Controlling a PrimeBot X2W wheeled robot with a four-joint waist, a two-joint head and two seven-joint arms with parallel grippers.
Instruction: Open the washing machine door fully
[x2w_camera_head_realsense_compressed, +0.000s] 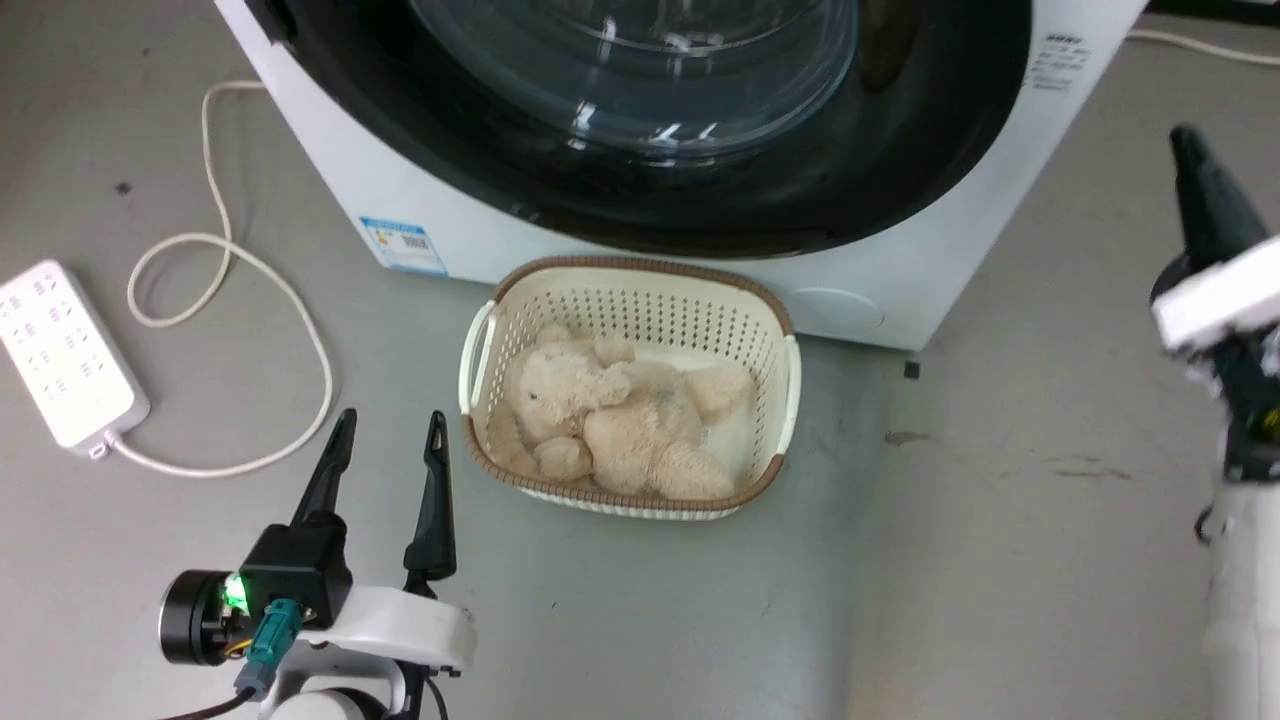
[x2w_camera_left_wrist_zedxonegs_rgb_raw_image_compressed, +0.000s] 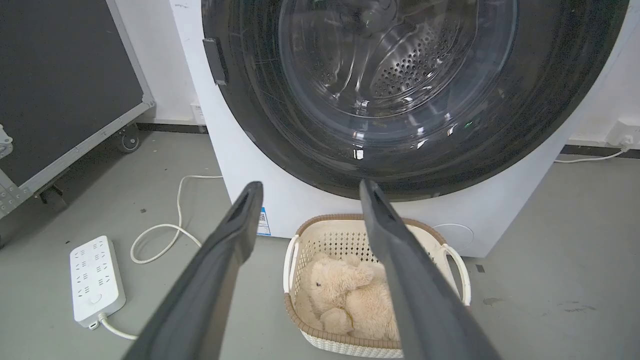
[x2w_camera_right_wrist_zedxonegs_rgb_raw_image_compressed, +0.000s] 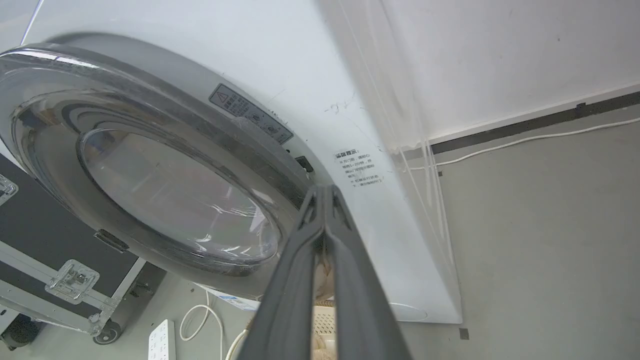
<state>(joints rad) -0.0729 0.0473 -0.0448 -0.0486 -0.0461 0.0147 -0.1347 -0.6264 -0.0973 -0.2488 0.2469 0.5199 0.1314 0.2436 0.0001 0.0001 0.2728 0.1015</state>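
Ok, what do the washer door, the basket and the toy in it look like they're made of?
Washing machine door: glossy black plastic ring, probably, around clear glass showing reflections. Basket: cream perforated plastic, brown woven-look rim. Toy: fuzzy beige plush.

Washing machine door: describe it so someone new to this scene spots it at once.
Start at the big white washing machine. Nearly its whole front is the washing machine door, a round glossy black disc with a bulging clear glass window at its centre. Unlike the cream laundry basket in front of it, it is dark and shiny.
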